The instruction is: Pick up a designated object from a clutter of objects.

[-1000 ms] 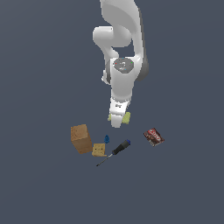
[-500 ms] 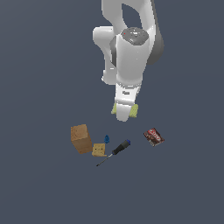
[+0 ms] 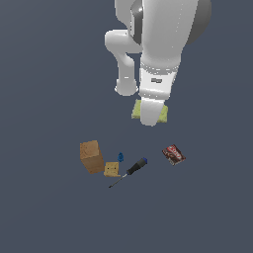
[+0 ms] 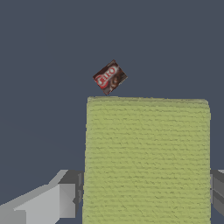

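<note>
Wrist view: the yellow-green pad [image 4: 147, 159] is seen clamped flat between the fingers [image 4: 48, 203] of the tool [image 3: 149, 114], raised clear of the clutter; grip pressure should be held and the lift kept vertical.

Dark grey surface [image 3: 44, 207] carries a brown box [image 3: 92, 156], tan cube [image 3: 111, 169] touching it, tiny blue piece [image 3: 120, 156], black-handled screwdriver [image 3: 129, 171], and red-brown packet [image 3: 173, 154] well apart.

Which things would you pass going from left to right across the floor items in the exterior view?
Brown box → tan cube → small blue piece → screwdriver → red-brown packet.
</note>
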